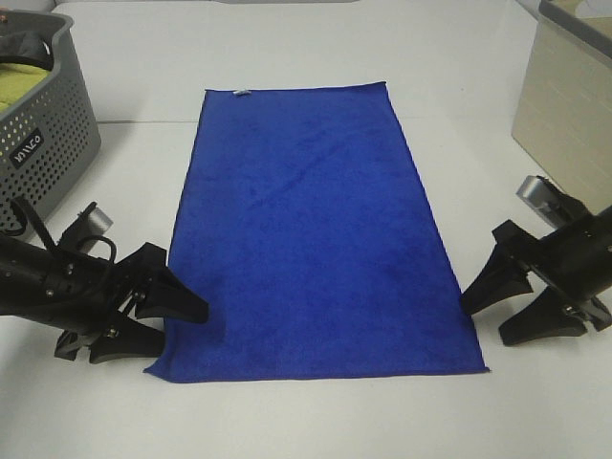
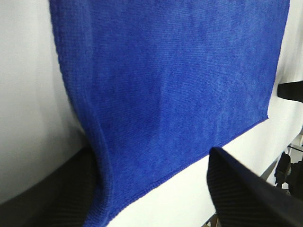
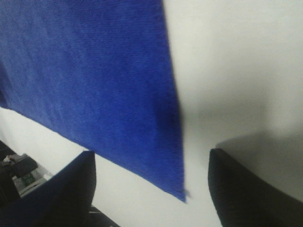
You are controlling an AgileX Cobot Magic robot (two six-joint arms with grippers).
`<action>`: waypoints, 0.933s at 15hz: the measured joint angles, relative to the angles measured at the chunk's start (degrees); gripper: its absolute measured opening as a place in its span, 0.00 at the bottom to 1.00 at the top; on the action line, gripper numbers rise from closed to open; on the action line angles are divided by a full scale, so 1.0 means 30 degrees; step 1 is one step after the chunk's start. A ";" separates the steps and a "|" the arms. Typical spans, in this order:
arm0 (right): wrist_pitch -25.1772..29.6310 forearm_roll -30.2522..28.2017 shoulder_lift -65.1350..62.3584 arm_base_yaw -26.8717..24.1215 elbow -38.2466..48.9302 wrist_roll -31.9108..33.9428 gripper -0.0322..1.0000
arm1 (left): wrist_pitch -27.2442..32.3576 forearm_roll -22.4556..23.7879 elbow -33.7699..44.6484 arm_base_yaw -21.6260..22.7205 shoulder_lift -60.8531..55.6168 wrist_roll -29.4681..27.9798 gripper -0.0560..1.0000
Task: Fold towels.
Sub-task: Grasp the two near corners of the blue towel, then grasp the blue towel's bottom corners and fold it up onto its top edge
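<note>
A royal-blue towel (image 1: 316,229) lies flat and unfolded on the white table (image 1: 316,421), with a small white tag (image 1: 241,93) on its far short edge. My left gripper (image 1: 182,325) sits low at the towel's near left corner, jaws open. In the left wrist view that corner (image 2: 109,208) lies between the two black fingers (image 2: 251,194), and the hem rides up against one of them. My right gripper (image 1: 485,320) stands open just outside the near right corner. The right wrist view shows that corner (image 3: 180,191) between its fingers (image 3: 255,189), untouched.
A grey perforated basket (image 1: 43,143) holding a yellow-green cloth (image 1: 19,88) stands at the back left. A beige box (image 1: 564,115) stands at the back right. Bare white table surrounds the towel.
</note>
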 joint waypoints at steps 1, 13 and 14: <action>0.0115 0.0420 0.0248 0.0764 -0.0057 -0.0019 0.67 | 0.0153 -0.0038 -0.0057 -0.0038 0.0095 -0.0019 0.66; -0.1012 0.1299 0.0554 0.2005 0.0000 0.0630 0.05 | -0.0306 0.2960 -0.1050 -0.0076 0.0611 -0.1509 0.06; -0.0917 0.1146 0.0286 0.2005 0.0229 0.0668 0.05 | -0.0134 0.3724 -0.1050 -0.0076 0.0439 -0.2063 0.06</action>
